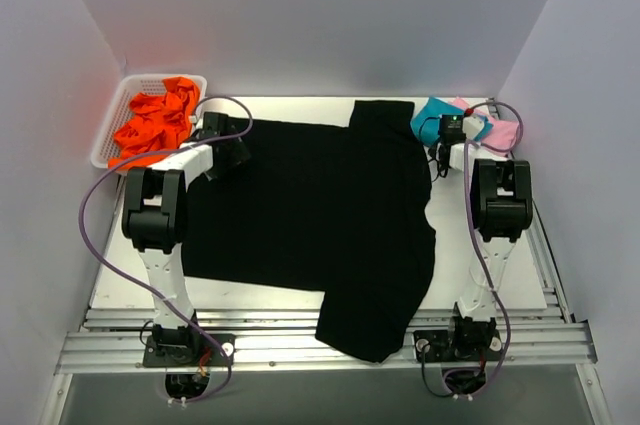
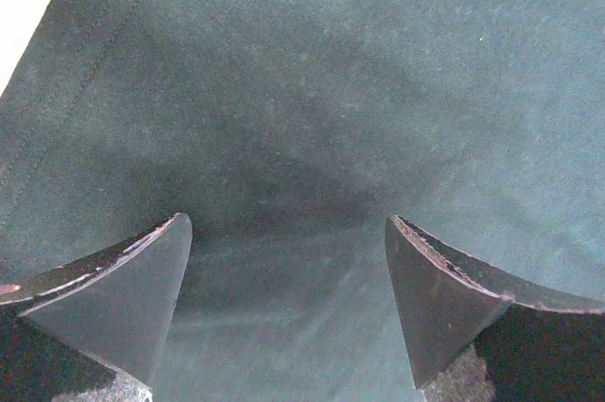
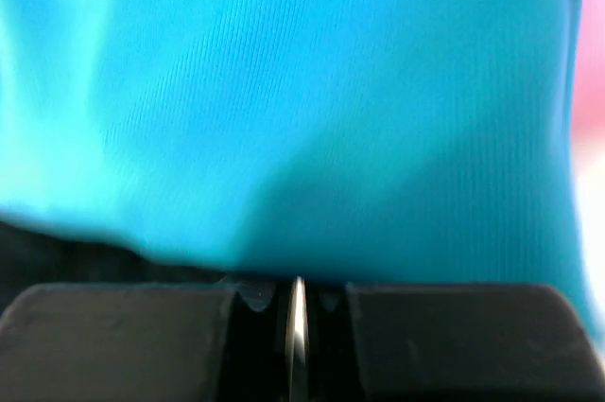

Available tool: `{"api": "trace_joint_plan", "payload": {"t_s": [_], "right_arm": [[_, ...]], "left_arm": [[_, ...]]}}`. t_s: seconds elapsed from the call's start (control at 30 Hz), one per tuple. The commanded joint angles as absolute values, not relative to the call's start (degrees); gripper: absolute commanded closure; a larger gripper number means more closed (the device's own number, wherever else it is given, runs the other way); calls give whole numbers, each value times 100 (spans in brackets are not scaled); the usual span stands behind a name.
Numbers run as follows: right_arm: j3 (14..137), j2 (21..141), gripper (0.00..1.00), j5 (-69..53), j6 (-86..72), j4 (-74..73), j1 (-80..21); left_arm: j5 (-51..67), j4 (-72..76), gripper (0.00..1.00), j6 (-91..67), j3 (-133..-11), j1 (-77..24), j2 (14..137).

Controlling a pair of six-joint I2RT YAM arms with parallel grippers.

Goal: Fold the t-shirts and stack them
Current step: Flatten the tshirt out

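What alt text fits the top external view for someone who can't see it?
A large black cloth t-shirt lies spread across the white table, partly overhanging its near edge. The open left gripper is over its far-left part; the shut right gripper meets a crumpled teal shirt beside a pink shirt. A white basket holds orange cloth.

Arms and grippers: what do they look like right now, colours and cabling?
The left arm and right arm are alike: white links, black joint housings, a purple cable looping along each. The left gripper has dark wedge-shaped fingers with worn edges; the right gripper looks black and blocky.
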State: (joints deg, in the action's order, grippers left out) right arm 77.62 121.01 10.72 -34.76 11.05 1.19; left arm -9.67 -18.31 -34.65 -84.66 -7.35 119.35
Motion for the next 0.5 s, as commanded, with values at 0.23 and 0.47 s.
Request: {"api": "trace_joint_plan", "payload": {"t_s": [0.23,0.47], "right_arm": [[8753,12885,100,632,-3595,624,229],[8614,12613,88,932,-3472,693,237]], "left_arm": [[-1625,-1899,7,-4104,-6909,-536,10732],[-1916,-1503,7,-4395,-6205,-825,10108]]}}
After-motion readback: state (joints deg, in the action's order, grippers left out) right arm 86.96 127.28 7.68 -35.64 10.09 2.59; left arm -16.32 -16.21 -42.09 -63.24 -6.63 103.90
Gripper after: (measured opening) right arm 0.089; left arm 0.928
